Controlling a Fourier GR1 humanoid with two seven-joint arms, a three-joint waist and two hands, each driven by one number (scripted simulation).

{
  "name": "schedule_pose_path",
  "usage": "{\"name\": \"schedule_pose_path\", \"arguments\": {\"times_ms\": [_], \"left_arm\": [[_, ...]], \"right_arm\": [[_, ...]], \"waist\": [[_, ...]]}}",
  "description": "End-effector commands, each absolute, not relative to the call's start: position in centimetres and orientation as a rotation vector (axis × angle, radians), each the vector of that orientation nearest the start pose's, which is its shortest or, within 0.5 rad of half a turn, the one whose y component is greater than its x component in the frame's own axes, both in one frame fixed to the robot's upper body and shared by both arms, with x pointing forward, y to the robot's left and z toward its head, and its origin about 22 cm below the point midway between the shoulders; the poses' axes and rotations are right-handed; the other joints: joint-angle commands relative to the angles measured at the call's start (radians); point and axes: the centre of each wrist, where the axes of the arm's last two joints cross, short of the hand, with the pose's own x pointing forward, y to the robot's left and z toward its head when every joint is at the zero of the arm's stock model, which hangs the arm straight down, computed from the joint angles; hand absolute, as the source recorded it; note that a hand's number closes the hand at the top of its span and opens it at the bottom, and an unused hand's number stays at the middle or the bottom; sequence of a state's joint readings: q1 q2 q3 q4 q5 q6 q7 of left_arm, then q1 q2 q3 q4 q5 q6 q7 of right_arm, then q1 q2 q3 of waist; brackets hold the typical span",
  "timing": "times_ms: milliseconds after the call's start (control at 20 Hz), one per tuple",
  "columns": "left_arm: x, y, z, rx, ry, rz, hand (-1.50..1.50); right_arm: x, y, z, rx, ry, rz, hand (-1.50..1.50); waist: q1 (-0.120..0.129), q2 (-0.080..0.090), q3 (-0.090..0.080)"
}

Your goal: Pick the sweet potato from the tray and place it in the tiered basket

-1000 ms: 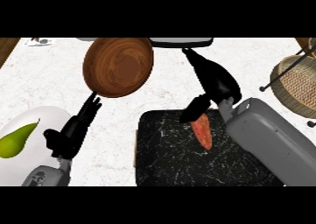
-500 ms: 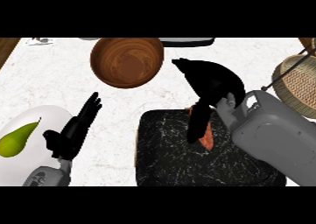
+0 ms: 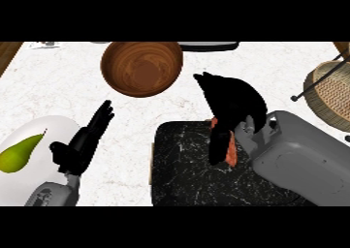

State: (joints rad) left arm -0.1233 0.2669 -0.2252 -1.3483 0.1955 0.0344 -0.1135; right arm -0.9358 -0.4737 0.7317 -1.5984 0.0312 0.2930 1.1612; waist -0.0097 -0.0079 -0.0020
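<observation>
At the left, a white plate point(image 3: 45, 128) holds a green pear point(image 3: 17, 154). Just right of it the left hand point(image 3: 83, 143) rests with straight fingers. Far centre, a wooden bowl point(image 3: 142, 68) holds nothing visible. On the dark tray point(image 3: 184, 167), the right hand point(image 3: 231, 104) reaches its fingers over the sweet potato point(image 3: 230, 154), mostly hiding it. The potato could slip out if lifted by its end. The tiered basket point(image 3: 336, 89) sits far right; its contents cannot be seen.
</observation>
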Motion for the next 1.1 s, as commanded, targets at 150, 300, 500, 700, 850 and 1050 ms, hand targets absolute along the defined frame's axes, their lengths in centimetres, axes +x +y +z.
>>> {"name": "schedule_pose_path", "arguments": {"times_ms": [150,300,500,700,850,1050], "left_arm": [[26.6,24.2,-2.7,-0.073,-1.521,-0.214,0.00],[26.4,23.1,-0.8,-0.088,-1.517,-0.227,0.00],[25.9,24.0,-2.9,-0.049,-1.546,-0.226,0.00],[26.6,22.4,-1.5,-0.069,-1.535,-0.216,0.00],[27.0,24.2,-2.4,-0.054,-1.529,-0.239,0.00],[28.6,22.8,-1.6,-0.065,-1.515,-0.218,0.00]], "right_arm": [[30.4,-9.3,17.4,-0.842,-0.712,1.280,-1.50],[29.6,-8.9,14.5,-0.786,-0.700,1.249,-1.50],[30.1,-8.7,13.6,-0.778,-0.740,1.223,-1.50],[31.0,-11.0,12.5,-0.833,-0.667,1.217,-1.50],[29.6,-11.0,10.1,-0.822,-0.670,1.175,-1.50],[30.7,-10.6,11.3,-0.809,-0.659,1.185,-1.50]], "waist": [[-0.005,0.003,0.000],[0.006,0.002,0.002],[0.009,0.006,0.001],[0.007,0.006,0.002],[0.001,0.007,0.001],[0.002,0.007,0.001]]}}
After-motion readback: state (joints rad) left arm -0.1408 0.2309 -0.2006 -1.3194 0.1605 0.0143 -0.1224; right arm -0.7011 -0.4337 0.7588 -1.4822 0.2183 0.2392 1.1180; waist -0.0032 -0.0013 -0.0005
